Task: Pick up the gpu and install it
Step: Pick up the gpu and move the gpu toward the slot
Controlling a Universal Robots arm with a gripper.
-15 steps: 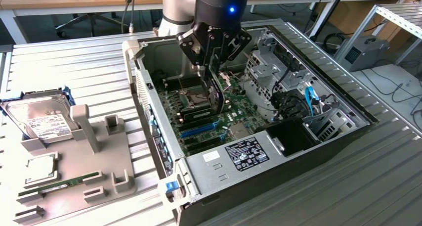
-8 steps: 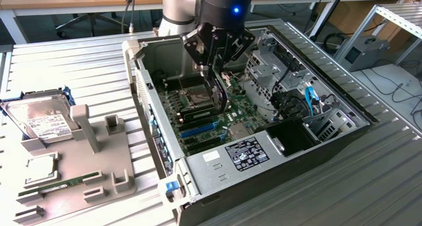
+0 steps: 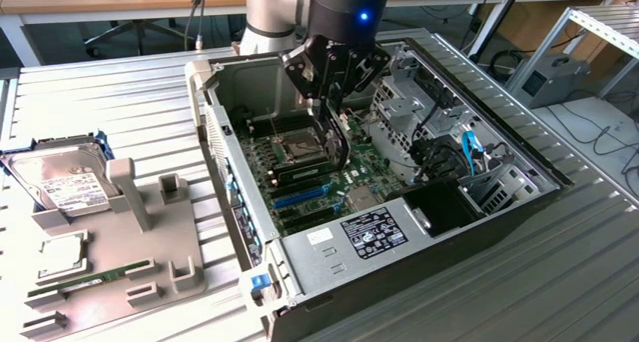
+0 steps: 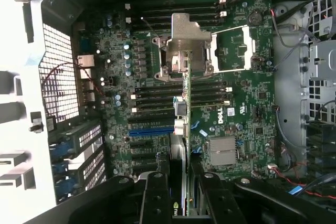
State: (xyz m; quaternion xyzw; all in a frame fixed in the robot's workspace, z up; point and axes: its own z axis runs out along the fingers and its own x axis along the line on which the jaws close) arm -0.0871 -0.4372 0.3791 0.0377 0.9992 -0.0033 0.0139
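Note:
The gpu (image 3: 336, 144) hangs on end from my gripper (image 3: 331, 106), a dark thin card over the motherboard (image 3: 349, 181) inside the open computer case (image 3: 375, 233). My gripper is shut on the gpu. In the wrist view the gpu (image 4: 183, 124) is seen edge-on between the two black fingers (image 4: 155, 199), with its silver bracket (image 4: 187, 40) at the far end, over the CPU socket area. The card's lower end hovers above the board near the memory slots. The blue expansion slots (image 3: 299, 197) lie just in front of it; one blue slot (image 4: 150, 131) lies beside the card's edge.
A grey holder tray (image 3: 120, 282) stands at the exterior view's left with a hard drive (image 3: 60, 181), a CPU (image 3: 60, 256) and a RAM stick (image 3: 90, 278). Drive cages and cables (image 3: 450, 155) fill the case's right side. Ribbed metal table (image 3: 559, 282) surrounds it.

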